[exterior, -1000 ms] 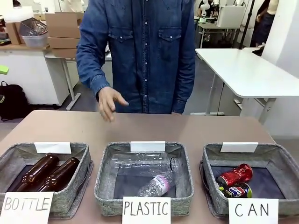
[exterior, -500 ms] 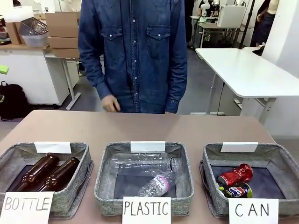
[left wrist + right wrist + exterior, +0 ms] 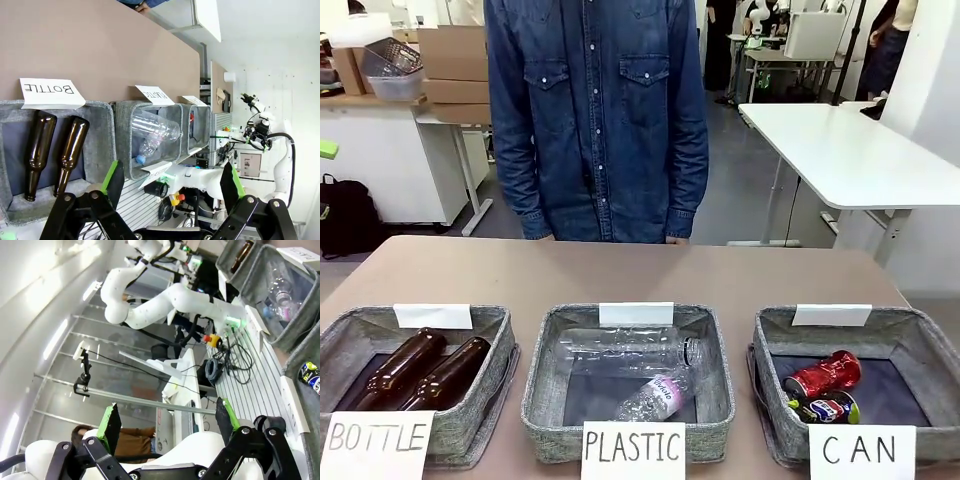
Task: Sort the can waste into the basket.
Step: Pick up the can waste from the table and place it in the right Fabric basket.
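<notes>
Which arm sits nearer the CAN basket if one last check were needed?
Probably the right: the right gripper, open, has the basket and blue can in its view. The left gripper, open, hangs by the brown bottles.

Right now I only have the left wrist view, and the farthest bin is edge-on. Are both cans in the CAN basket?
Observer: Yes. In the front view the red can and the dark blue can both lie inside the CAN basket.
Operator: Is the right gripper holding anything?
Observer: No. Its own wrist view shows the right gripper open, with nothing between the fingers.
Operator: And the person?
Observer: The person stands behind the table's far edge, arms hanging at their sides.
</notes>
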